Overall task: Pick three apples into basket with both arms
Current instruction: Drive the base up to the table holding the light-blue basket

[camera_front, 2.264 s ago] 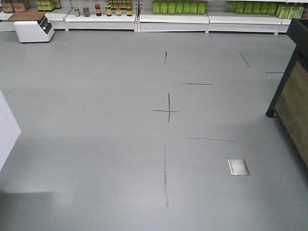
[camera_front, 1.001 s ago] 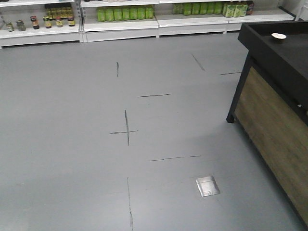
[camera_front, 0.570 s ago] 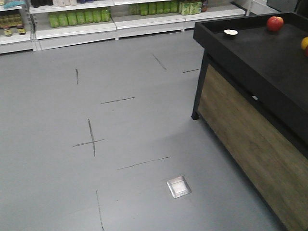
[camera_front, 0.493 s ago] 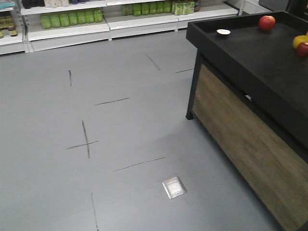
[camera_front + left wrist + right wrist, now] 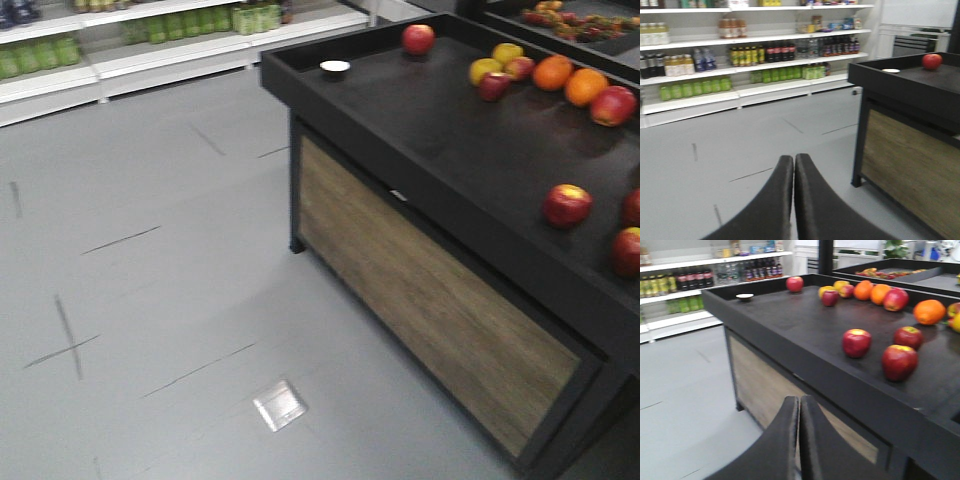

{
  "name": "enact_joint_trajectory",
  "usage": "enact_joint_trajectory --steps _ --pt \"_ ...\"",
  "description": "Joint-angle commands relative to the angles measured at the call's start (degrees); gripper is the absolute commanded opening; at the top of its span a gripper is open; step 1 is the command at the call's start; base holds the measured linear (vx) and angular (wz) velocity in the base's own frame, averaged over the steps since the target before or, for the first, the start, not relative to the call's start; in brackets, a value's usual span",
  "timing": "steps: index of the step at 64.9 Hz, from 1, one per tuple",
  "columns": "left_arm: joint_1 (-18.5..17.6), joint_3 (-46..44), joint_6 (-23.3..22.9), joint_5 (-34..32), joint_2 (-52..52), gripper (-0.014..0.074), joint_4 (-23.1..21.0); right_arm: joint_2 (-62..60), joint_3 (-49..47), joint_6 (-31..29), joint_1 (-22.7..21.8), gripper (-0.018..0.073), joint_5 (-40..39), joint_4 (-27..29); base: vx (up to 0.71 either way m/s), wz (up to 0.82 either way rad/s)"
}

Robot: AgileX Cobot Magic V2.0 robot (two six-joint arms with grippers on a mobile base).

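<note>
Three dark red apples with yellowish tops lie near the front of the black display table (image 5: 790, 315): one apple (image 5: 856, 342), a second apple (image 5: 899, 362) and a third apple (image 5: 908, 336). The front view shows them at the right edge, one apple (image 5: 567, 204) in full. More red apples (image 5: 613, 105) lie farther back. My left gripper (image 5: 794, 159) is shut and empty, hanging over the floor left of the table. My right gripper (image 5: 799, 400) is shut and empty, below and short of the table's front rim. The basket is out of view.
Oranges (image 5: 552, 72) and yellow apples (image 5: 485, 68) lie at the back of the table (image 5: 420, 120), apart from a small white dish (image 5: 335, 66). Store shelves (image 5: 150, 50) with bottles line the far wall. A metal floor plate (image 5: 280, 404) sits in the grey floor.
The front view has swung right. The black table, first only an edge at the right, now fills the right half, with its fruit in sight. The shelves have slid left.
</note>
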Motion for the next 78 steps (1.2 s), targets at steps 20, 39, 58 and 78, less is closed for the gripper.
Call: enact_joint_trajectory --steps 20,39,58,78 --pt "-0.36 1.34 -0.09 -4.15 -0.81 -0.0006 -0.59 -0.60 0.62 -0.12 -0.40 -0.0004 -4.25 -0.25 0.09 -0.47" --pt "-0.36 1.34 -0.09 -4.15 -0.81 -0.0006 -0.59 -0.60 0.62 -0.12 -0.40 -0.0004 -4.32 -0.25 0.08 -0.48" --pt "-0.36 1.34 -0.09 -4.15 -0.81 -0.0006 -0.59 -0.60 0.62 -0.12 -0.40 -0.0004 -4.32 -0.25 0.09 -0.40" --pt "-0.36 1.34 -0.09 -4.15 -0.81 -0.0006 -0.59 -0.60 0.62 -0.12 -0.40 -0.0004 -4.32 -0.25 0.06 -0.20"
